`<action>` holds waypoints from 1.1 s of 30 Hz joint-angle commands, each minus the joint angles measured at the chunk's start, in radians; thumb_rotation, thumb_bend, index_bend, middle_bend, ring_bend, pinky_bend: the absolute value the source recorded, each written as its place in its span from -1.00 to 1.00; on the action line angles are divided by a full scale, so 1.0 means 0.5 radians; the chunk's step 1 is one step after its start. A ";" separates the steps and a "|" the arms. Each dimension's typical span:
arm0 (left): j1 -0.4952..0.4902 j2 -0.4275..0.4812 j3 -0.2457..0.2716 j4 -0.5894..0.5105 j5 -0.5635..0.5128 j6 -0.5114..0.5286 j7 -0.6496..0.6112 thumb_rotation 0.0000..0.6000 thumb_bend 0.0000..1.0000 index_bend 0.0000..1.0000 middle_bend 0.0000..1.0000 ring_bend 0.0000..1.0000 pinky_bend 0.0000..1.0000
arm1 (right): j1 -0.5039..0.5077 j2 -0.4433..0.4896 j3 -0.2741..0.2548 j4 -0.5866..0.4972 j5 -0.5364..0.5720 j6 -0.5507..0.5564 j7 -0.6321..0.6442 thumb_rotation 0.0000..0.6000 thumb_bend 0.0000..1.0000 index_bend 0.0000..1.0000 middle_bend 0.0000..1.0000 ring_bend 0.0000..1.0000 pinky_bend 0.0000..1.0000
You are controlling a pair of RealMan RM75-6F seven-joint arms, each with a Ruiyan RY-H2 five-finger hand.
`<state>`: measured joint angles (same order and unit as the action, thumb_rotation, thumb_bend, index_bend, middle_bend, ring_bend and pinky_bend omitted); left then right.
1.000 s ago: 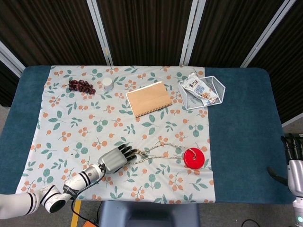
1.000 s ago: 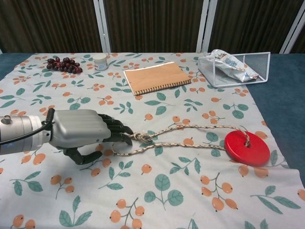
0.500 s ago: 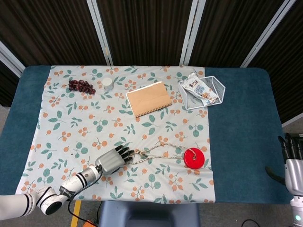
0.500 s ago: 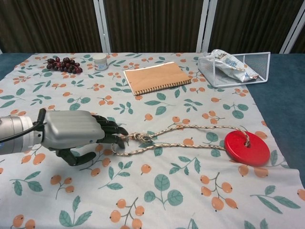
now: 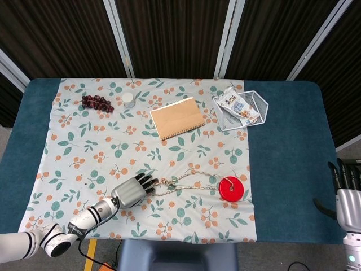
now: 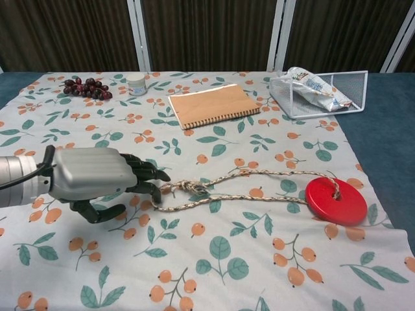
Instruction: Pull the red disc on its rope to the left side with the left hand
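The red disc (image 5: 232, 188) (image 6: 336, 200) lies flat on the flowered cloth at the front right. Its doubled rope (image 6: 233, 197) runs left from the disc to a knot (image 5: 167, 183) (image 6: 192, 186). My left hand (image 5: 131, 191) (image 6: 97, 178) hovers low over the cloth just left of the knot, palm down with fingers stretched toward it. The fingertips (image 6: 157, 176) reach the rope's loop by the knot and are closing on it. My right hand (image 5: 347, 192) stands off the table's right edge, fingers up and apart, holding nothing; only the head view shows it.
A brown notebook (image 5: 177, 117) (image 6: 213, 105) lies behind the rope. At the back left sit dark grapes (image 5: 97, 103) (image 6: 86, 87) and a small white jar (image 5: 129, 100) (image 6: 136, 83). A wire basket (image 5: 260, 101) (image 6: 360, 91) with a snack packet stands back right.
My left hand has slid left and back, off the rope's knot. The rope and the red disc have stayed where they were. The right hand has barely shifted.
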<state>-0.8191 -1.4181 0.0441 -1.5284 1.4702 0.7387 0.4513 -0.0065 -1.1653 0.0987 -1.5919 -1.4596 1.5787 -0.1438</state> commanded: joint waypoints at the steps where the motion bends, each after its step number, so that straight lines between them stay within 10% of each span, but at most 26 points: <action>1: 0.000 0.018 -0.001 -0.019 -0.001 0.009 0.004 1.00 0.28 0.42 -1.00 -1.00 -0.69 | 0.002 -0.002 0.000 0.001 0.001 -0.004 -0.001 1.00 -0.42 -1.00 -1.00 -1.00 -1.00; 19: -0.005 0.060 0.005 -0.062 -0.080 0.008 0.110 1.00 0.48 0.56 -0.99 -1.00 -0.63 | 0.018 -0.010 0.000 -0.003 0.009 -0.030 -0.024 1.00 -0.42 -1.00 -1.00 -1.00 -1.00; 33: 0.088 0.188 -0.043 0.017 -0.143 0.188 -0.047 1.00 0.76 0.84 -0.58 -0.97 -0.50 | 0.011 0.001 0.012 0.016 0.035 -0.025 0.024 1.00 -0.42 -1.00 -1.00 -1.00 -1.00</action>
<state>-0.7832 -1.3332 0.0216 -1.5269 1.4010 0.8255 0.4370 -0.0009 -1.1651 0.1043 -1.5840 -1.4424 1.5661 -0.1324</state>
